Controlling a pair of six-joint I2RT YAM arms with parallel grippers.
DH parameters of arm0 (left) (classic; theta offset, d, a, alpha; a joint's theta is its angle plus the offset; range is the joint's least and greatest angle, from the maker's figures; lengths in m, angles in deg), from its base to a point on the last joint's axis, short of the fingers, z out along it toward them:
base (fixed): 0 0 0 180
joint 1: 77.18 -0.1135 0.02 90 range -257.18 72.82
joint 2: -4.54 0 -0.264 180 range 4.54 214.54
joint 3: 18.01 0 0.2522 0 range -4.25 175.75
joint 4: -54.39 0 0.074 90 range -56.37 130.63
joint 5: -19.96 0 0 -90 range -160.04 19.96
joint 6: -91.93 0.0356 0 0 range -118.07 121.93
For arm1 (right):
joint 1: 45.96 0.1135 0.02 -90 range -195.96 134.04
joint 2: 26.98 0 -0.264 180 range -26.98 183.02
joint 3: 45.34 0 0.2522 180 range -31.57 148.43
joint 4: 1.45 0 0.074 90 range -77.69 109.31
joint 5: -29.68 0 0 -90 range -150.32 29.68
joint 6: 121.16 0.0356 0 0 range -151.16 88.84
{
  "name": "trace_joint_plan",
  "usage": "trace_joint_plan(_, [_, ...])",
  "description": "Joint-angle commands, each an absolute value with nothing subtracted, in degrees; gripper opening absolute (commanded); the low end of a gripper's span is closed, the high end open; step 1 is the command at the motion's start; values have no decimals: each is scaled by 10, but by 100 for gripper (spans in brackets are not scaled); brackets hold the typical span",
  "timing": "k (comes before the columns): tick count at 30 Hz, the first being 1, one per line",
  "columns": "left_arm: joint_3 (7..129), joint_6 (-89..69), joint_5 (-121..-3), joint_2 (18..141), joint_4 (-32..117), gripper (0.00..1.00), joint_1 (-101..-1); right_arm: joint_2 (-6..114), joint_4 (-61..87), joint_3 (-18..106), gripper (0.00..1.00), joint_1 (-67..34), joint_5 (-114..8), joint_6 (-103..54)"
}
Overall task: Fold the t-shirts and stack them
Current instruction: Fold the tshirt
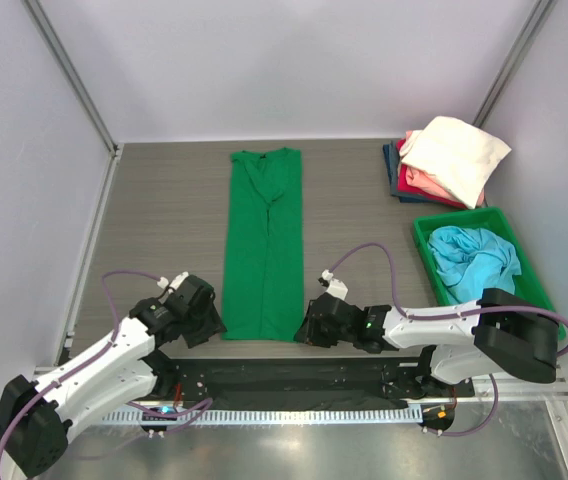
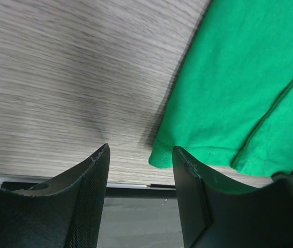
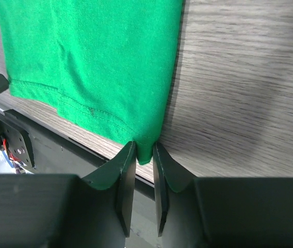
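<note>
1. I see the green t-shirt (image 1: 262, 250) folded lengthwise into a narrow strip, lying flat mid-table, collar at the far end.
2. At far right the cream t-shirt (image 1: 454, 158) lies folded on top of the pink-red t-shirt (image 1: 426, 183) and the navy t-shirt (image 1: 394, 175).
3. The light blue t-shirt (image 1: 474, 258) sits crumpled in the bin (image 1: 524, 262).

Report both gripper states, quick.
Left gripper: open, holding nothing.
Right gripper: closed on the green t-shirt, at its hem corner.

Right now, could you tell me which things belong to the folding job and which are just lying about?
Job: green t-shirt; light blue t-shirt; stacked cream t-shirt, pink-red t-shirt, navy t-shirt.
Just there: green bin; table.
</note>
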State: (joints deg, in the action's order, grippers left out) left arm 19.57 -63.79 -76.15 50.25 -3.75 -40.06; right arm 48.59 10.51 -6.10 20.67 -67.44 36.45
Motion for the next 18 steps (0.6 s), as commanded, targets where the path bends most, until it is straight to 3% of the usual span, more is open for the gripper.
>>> trace_joint_plan(1, [189,-654,-756,500,8,53,-384,498,102,-69,25,208,-688,358])
trace_joint_plan(9, [183,-673,-761,540,37,45,-354,490,102,-80,20,203,-686,356])
trace_joint_plan(13, [188,-683,-773,549,39,19,-338,487,102,-85,11,202,-685,354])
trace_joint_plan(16, [197,-683,-786,540,37,6,-329,477,107,-87,1,202,-684,351])
trace_joint_plan(18, [208,-683,-788,532,21,2,-322,458,126,-90,1,202,-683,349])
